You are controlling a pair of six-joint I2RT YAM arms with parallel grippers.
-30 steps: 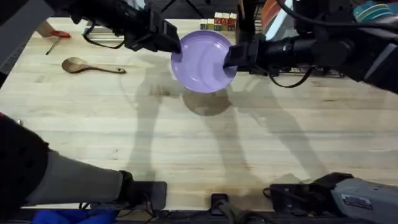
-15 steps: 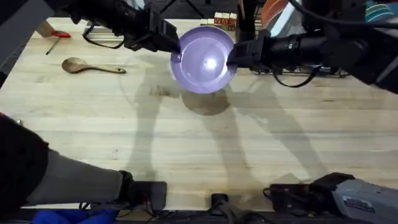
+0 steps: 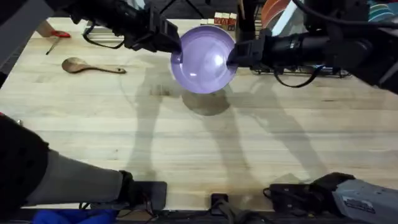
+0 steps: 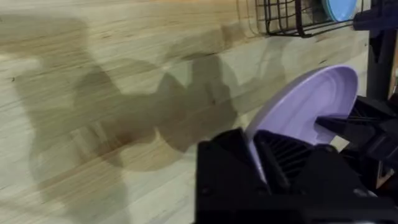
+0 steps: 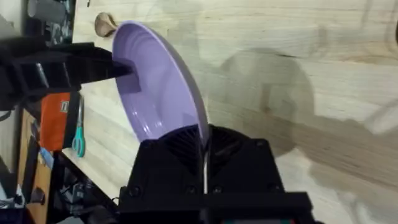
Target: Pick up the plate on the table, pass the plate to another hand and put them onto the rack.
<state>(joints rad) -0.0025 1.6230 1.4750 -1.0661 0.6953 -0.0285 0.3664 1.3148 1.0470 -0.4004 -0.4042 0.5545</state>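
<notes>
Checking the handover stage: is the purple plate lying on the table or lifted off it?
Lifted. The plate hangs above its shadow on the table, pinched at opposite rims by the left gripper and right gripper.

Both arms are stretching out over the far middle of the table and meeting there. The left gripper (image 3: 176, 48) is coming in from the left, its black fingers (image 4: 273, 163) clamping one edge of the plate (image 3: 203, 60). The right gripper (image 3: 231, 57) is reaching in from the right, fingers pinching the opposite rim, so they're both holding it up off the table together.
</notes>
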